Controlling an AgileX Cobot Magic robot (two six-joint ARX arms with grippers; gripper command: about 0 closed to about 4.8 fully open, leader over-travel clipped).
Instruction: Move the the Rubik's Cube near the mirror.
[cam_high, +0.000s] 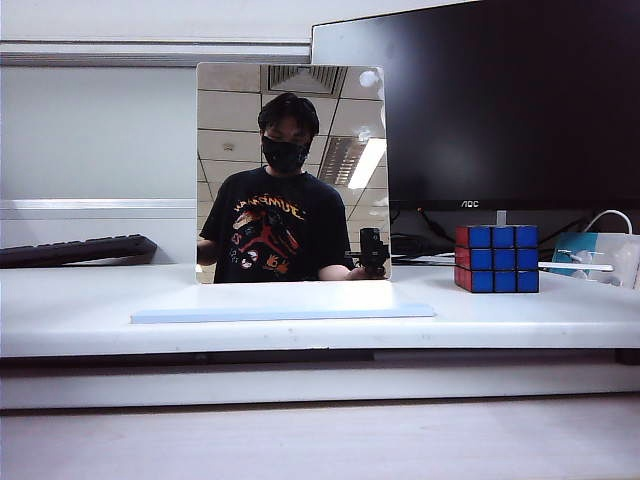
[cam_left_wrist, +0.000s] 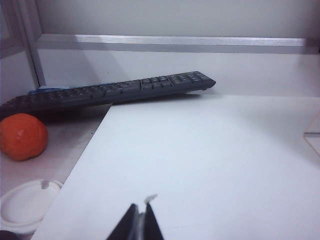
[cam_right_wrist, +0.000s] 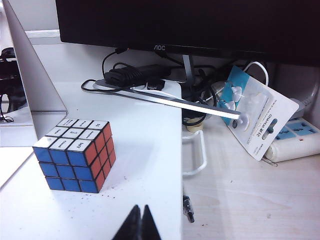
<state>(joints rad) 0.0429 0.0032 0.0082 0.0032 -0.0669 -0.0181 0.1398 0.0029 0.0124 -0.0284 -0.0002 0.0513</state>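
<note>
Exterior view gives us the Rubik's Cube (cam_high: 497, 258) resting on the white counter (cam_high: 90, 315), blue face forward and red face toward the mirror (cam_high: 292, 172), which stands upright on its pale base plate (cam_high: 280, 305), apart from the cube. Behind the cube is the black monitor (cam_high: 510, 100); a keyboard (cam_high: 75, 249) lies far left. We see the right gripper (cam_right_wrist: 139, 222) pressed together just short of the cube, and the left gripper (cam_left_wrist: 142, 220) likewise pressed together over bare counter, near an orange (cam_left_wrist: 22, 136).
</note>
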